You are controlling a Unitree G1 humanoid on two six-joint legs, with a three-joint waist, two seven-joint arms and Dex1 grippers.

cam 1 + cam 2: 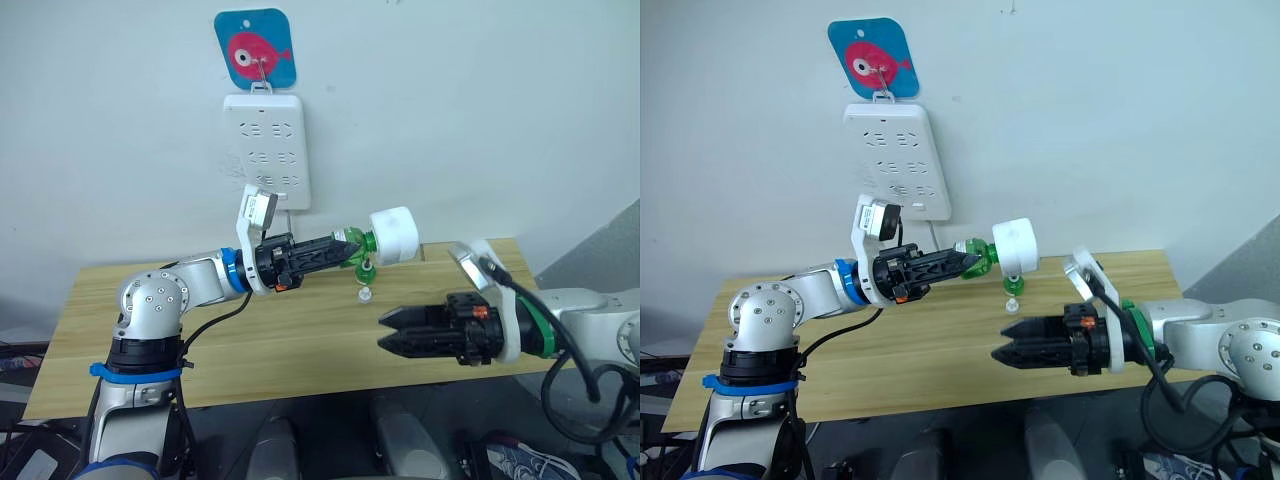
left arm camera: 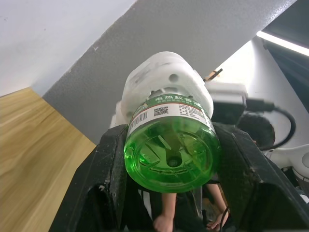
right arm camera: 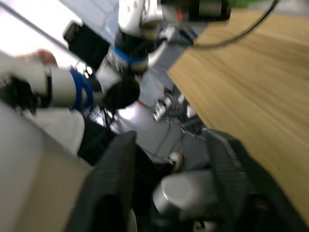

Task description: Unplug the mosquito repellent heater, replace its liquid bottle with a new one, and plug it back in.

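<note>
Mid-frame we see our left gripper clamped on the green liquid bottle, the mosquito repellent heater on its far end, above the wooden table. The bottle's label bears Chinese print and a QR code. Our right gripper, lower right, holds nothing, fingers slightly apart.

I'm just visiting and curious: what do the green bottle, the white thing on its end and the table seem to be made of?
The green bottle, held in the left gripper, looks like clear glossy plastic: light passes through and its moulded base shows. The mosquito repellent heater looks like smooth matte white plastic, rounded like a moulded shell. The table shows pale wood grain, though it could be laminate.
</note>
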